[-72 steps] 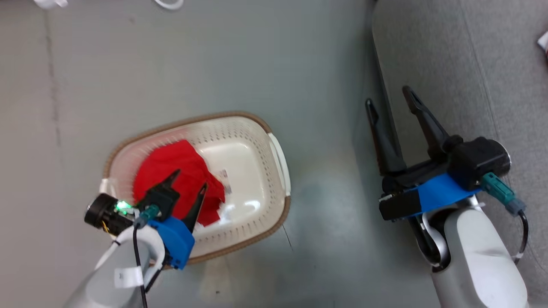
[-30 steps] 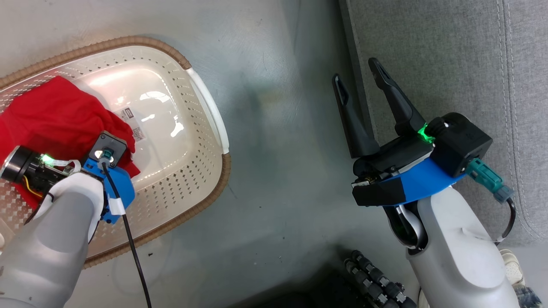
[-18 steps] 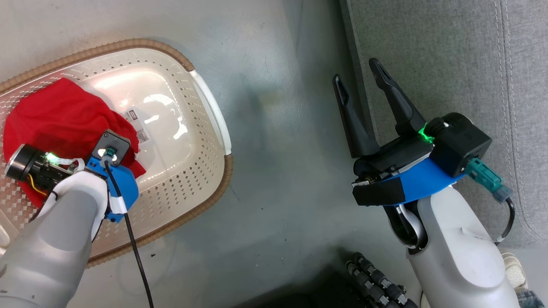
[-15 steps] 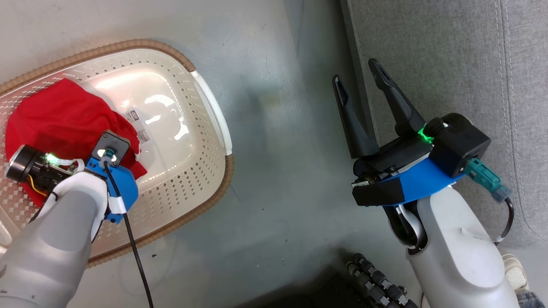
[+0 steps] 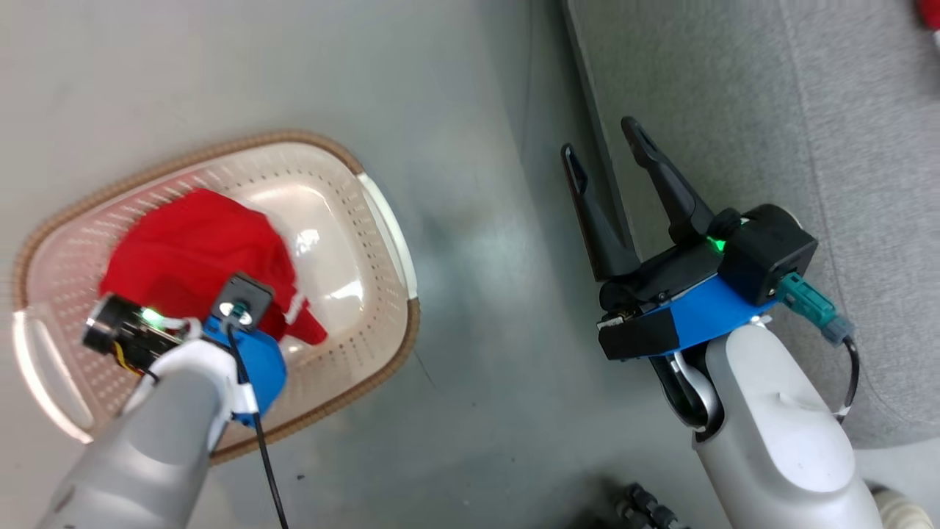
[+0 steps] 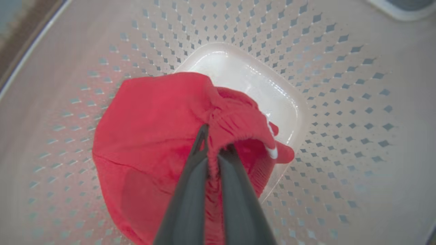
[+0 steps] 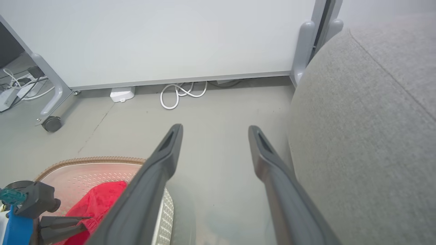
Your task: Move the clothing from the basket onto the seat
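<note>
Firmly on red clothing (image 6: 153, 119), left gripper (image 6: 218, 143)

The basket (image 5: 365, 294) is glossy perforated plastic, the clothing (image 5: 191, 250) soft matt cloth, the seat (image 5: 844, 147) coarse grey fabric.

Floor (image 7: 218, 112): smooth grey, faintly glossy. White partition panel (image 7: 163, 37) on grey legs, one caster (image 7: 51, 124). White cable (image 7: 180, 91) coiled at its base, small white box (image 7: 122, 94) beside.

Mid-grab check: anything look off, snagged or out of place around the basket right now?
Nothing stands out. The left gripper is shut on a bunched fold of the red clothing inside the basket, which sits upright on the floor. The right gripper hangs open and empty beside the seat.
</note>
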